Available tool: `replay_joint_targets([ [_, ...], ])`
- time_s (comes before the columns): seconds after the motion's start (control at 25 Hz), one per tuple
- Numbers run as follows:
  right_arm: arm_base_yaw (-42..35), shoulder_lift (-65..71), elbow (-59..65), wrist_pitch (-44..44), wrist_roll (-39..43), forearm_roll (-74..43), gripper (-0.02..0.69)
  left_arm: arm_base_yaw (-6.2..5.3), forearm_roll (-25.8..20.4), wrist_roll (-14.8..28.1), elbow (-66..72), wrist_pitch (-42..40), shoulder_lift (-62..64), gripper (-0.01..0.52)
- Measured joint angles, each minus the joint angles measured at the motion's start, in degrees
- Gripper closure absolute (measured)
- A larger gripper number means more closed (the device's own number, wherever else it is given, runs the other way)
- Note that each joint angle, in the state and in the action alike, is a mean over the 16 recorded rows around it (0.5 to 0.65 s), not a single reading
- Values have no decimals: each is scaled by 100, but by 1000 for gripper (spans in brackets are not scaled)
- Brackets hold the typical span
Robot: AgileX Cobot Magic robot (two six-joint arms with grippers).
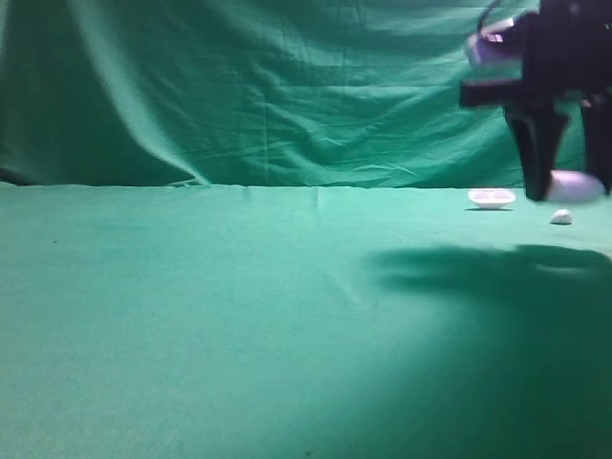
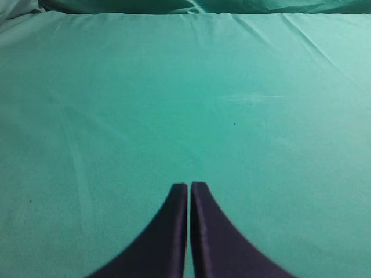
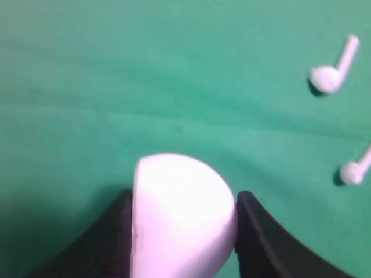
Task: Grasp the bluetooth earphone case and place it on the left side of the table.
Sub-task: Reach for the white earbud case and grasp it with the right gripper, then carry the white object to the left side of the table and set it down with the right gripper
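Nearest item: smooth white rounded plastic bluetooth earphone case, pinched between my right gripper's two dark fingers, one on each flank.
Case position: lifted clear of the green cloth-covered table, at the far right of the exterior high view.
Left gripper: pressed together, holding nothing, above bare cloth.
Handling judgement: light, rigid, glossy shell; likely slippery, so it may twist out of the grip.
Hold point: broad flat flanks at mid-body, as now.
Bystanders: two small white stemmed earbuds on the cloth, well apart from the case; shallow white dish-like piece nearby.
Remaining: carry leftward across the table.
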Motion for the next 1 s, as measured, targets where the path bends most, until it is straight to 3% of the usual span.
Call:
replay_joint_targets([
  [0.56,2208,1813,-2248,51,-499,-62,342,0,0,0,0,0,0,514],
  [0.84,2702,2588,-2586,-290,-495,-291,339,0,0,0,0,0,0,514],
  [1.0,2802,2800,-2631,-497,-490,-365,302,0,0,0,0,0,0,514],
])
